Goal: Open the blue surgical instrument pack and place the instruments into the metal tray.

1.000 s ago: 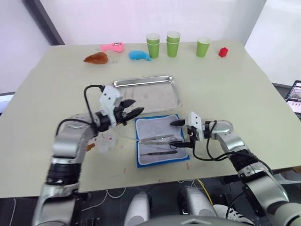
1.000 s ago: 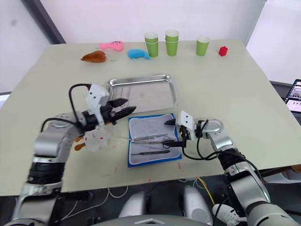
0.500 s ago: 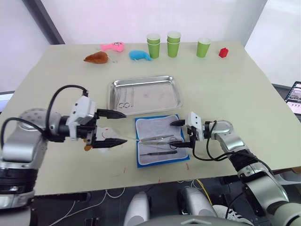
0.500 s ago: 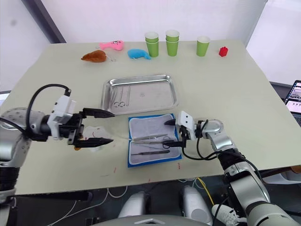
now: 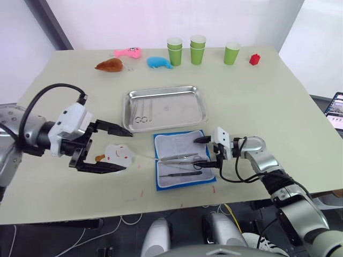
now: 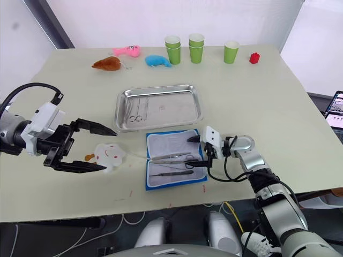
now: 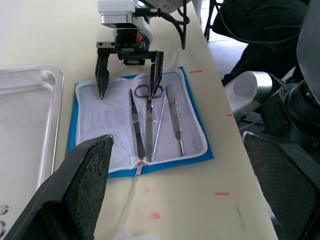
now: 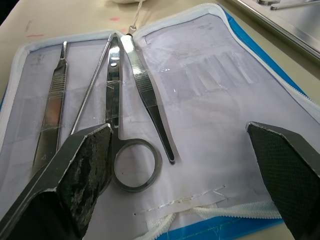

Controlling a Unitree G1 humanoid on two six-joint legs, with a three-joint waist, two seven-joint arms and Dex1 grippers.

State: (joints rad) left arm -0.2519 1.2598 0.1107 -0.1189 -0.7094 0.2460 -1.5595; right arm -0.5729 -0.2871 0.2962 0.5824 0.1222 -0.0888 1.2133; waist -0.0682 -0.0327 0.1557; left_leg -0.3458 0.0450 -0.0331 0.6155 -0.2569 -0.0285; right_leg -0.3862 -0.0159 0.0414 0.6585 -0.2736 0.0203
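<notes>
Both jaws agape beside pack [image 5: 181, 159]

Tray [image 7: 30, 115] cut off at frame edge

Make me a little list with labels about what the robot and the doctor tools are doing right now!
pack: blue surgical instrument pack lies open on the table, just in front of the tray
tools in pack: ring-handled scissors, tweezers, two thin handles
tray: metal tray already holds a pair of scissors
right gripper: open, over the pack's right edge
left gripper: open, left of the pack, by a white plush toy
far edge: green cups, small toys
</notes>
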